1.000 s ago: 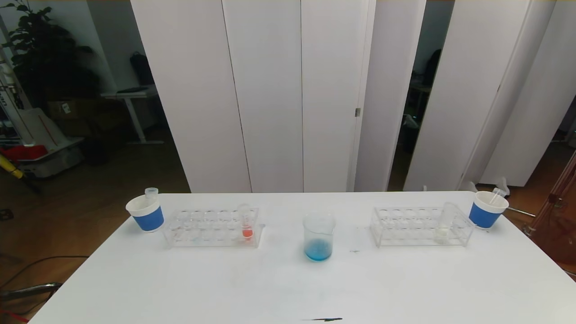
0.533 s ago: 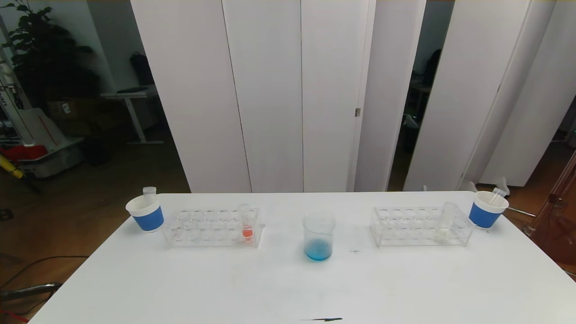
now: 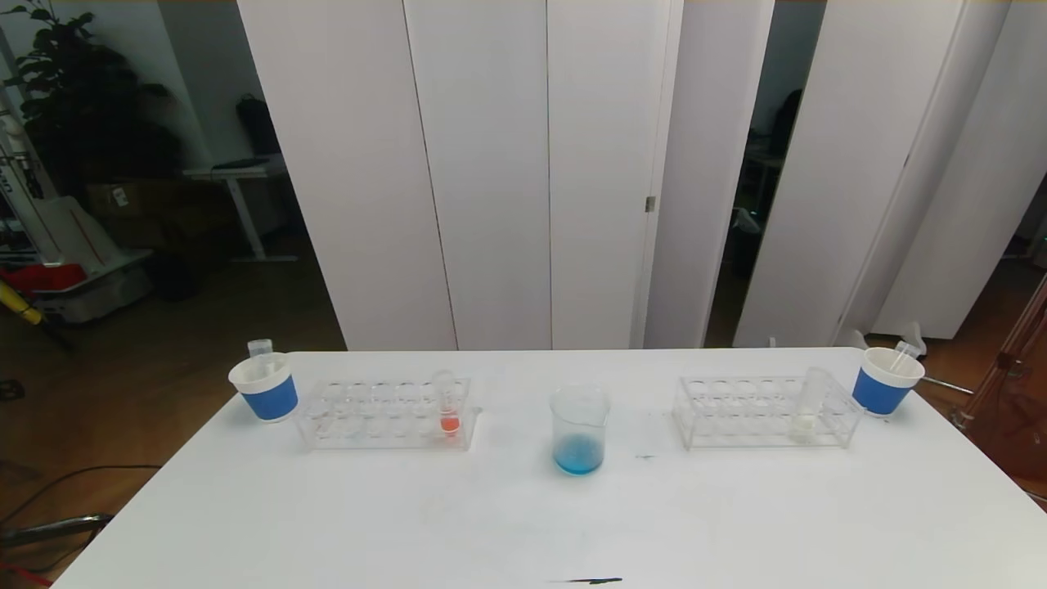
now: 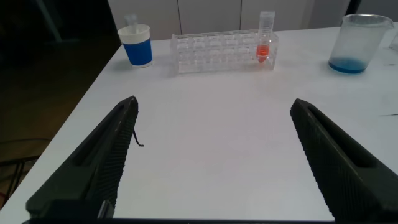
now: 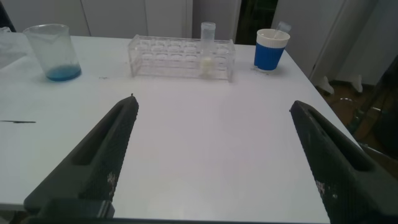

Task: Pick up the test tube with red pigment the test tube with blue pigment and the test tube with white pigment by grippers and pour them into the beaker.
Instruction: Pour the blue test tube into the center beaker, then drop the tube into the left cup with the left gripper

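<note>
Left gripper (image 4: 211,155): we see its fingers spread wide, empty, above the desk's (image 3: 523,523) near edge.
Right gripper (image 5: 211,155): likewise wide, holding nothing.
Beaker (image 3: 580,429): desk centre, blue inside.
White-pigment tube (image 3: 808,405): we find it in the right-side rack (image 3: 765,413).

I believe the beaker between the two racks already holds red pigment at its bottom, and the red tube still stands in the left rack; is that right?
Not quite: the head view shows blue pigment at the bottom of the beaker. The red tube does stand in the left rack.
</note>
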Tool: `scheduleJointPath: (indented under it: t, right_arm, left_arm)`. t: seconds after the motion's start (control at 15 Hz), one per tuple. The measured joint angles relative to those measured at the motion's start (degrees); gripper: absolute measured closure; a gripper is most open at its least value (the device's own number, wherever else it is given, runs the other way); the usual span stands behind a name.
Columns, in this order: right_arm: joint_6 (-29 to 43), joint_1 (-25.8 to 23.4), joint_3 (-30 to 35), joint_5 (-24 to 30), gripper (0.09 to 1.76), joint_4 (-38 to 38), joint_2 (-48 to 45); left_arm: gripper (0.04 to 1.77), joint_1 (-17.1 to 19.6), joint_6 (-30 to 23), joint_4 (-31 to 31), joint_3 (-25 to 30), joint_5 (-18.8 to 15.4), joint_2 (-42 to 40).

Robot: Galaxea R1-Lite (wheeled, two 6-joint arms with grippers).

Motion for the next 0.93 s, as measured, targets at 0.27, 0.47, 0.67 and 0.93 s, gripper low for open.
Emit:
scheduleJointPath:
  t: [0.27, 0.47, 0.67, 0.93]
  right_arm:
    - [-0.02, 0.0, 0.0, 0.0, 0.1, 0.0, 0.0]
    - [0.0, 0.0, 0.0, -0.02, 0.1, 0.0, 0.0]
    - [-0.02, 0.0, 0.0, 0.0, 0.1, 0.0, -0.02]
    - [-0.02, 0.0, 0.0, 0.0, 0.1, 0.0, 0.0]
  left_arm:
    - [0.06, 0.0, 0.0, 0.0, 0.0, 0.0, 0.02]
    - [0.06, 0.0, 0.0, -0.02, 0.0, 0.0, 0.05]
    - [0.06, 0.0, 0.0, 0.0, 0.0, 0.0, 0.06]
    - [0.06, 0.0, 0.0, 0.0, 0.0, 0.0, 0.09]
